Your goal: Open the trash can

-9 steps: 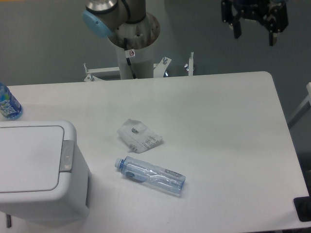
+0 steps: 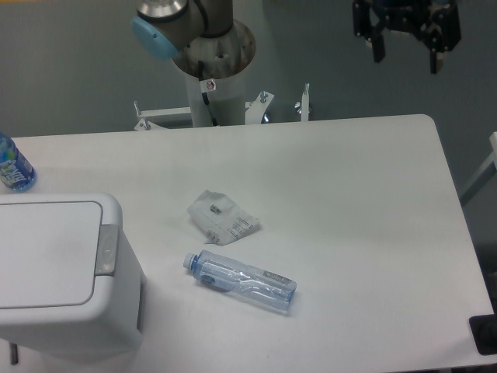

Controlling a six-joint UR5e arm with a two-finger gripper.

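Trash can (image 2: 62, 272) at the near left corner of the table (image 2: 349, 194), lid flat and shut, grey button strip (image 2: 107, 250) along the lid's right edge, facing the middle of the table. Placed so, presumably, to let a press come down from above on the strip without reaching over the whole lid. Gripper (image 2: 405, 50) high at the far right, above and beyond the table's back edge, well apart from the can, fingers spread and holding nothing. Parked there, most likely, as a rest pose before any approach. Task judged not yet begun. Between gripper and can: a crumpled wrapper (image 2: 222, 217) near the middle and a clear bottle (image 2: 241, 280) lying on its side just below it, cap toward the can, both apart from it. A second bottle (image 2: 13, 165), blue-labelled, at the far left edge behind the can. Next move likely to call for a long sweep leftward and down, fingers perhaps brought together to make a firm tip for pressing. Risk: landing on the lid itself rather than the strip.
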